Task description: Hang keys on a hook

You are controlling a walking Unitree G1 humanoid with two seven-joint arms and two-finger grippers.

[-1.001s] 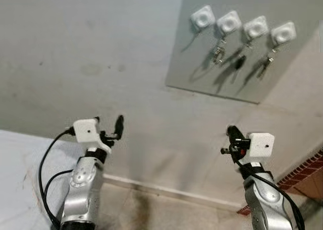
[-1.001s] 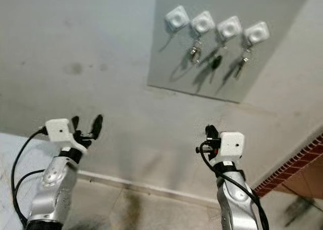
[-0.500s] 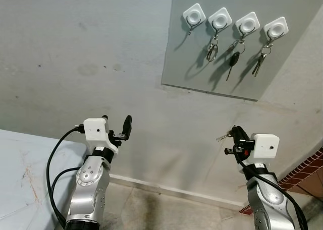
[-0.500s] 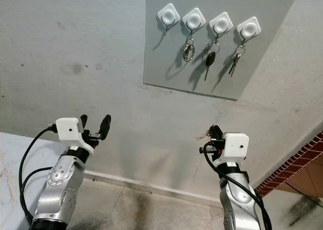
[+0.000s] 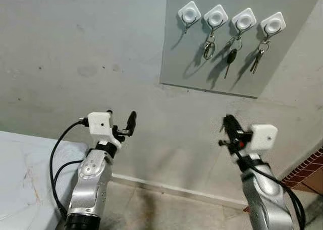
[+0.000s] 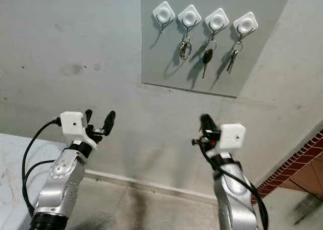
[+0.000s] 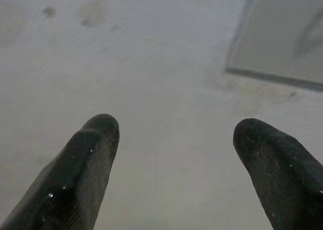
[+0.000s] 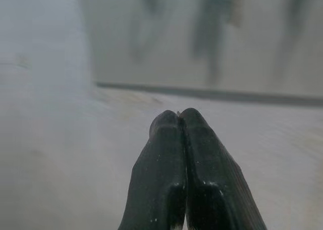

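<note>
**Robot facing a wall panel of key hooks, both arms raised**

A pale grey wall (image 5: 81,53) takes up most of the scene. High on it, to the robot's right, is a flat grey panel (image 5: 202,73). Across the top of the panel runs a row of four white square hooks (image 5: 231,19), set like diamonds. The leftmost hook (image 5: 189,13) carries nothing. The other three are loaded: a key ring (image 5: 208,50) on the second, a black-headed key (image 5: 230,56) on the third and a small bunch of keys (image 5: 256,58) on the fourth.

Below, two silver arms reach up toward the wall. The left gripper (image 5: 121,123) is held well below and to the left of the panel, its two black fingers (image 7: 81,174) spread wide apart with nothing between them. The right gripper (image 5: 229,126) sits under the panel, fingers pressed tightly together; whether a key is pinched between them cannot be told.

At the lower right is a strip of red brick (image 5: 305,172).
</note>
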